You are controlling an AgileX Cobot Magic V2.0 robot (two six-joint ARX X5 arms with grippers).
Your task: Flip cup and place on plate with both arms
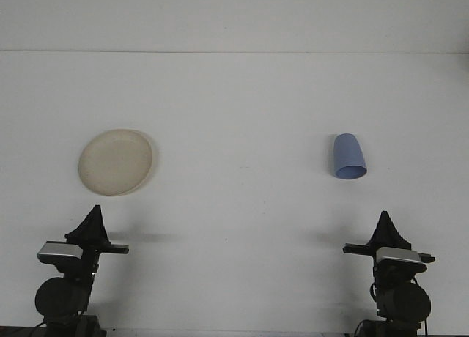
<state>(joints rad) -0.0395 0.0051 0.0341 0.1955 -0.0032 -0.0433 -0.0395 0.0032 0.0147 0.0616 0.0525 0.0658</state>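
While both arms sit low at the near edge of the white tabletop [234, 227], each pincer shows only as a dark pointed shape seen from above, so I cannot tell how either one is set. The left pincer [93, 221] points toward the far side, just near of the plate, touching nothing. The right pincer [385, 227] does the same on the right, near of the cup and apart from it; neither holds anything.

On the left lies the plate [116, 162], a round, shallow, cream-coloured dish with a smooth, slightly glossy surface and a low rim. Well apart from it, on the right, the cup [348, 157] lies on its side: a smooth, matte blue tapered tumbler without a handle, its wider end toward the near side. Matte and plain, the tabletop meets a pale wall at the far edge.
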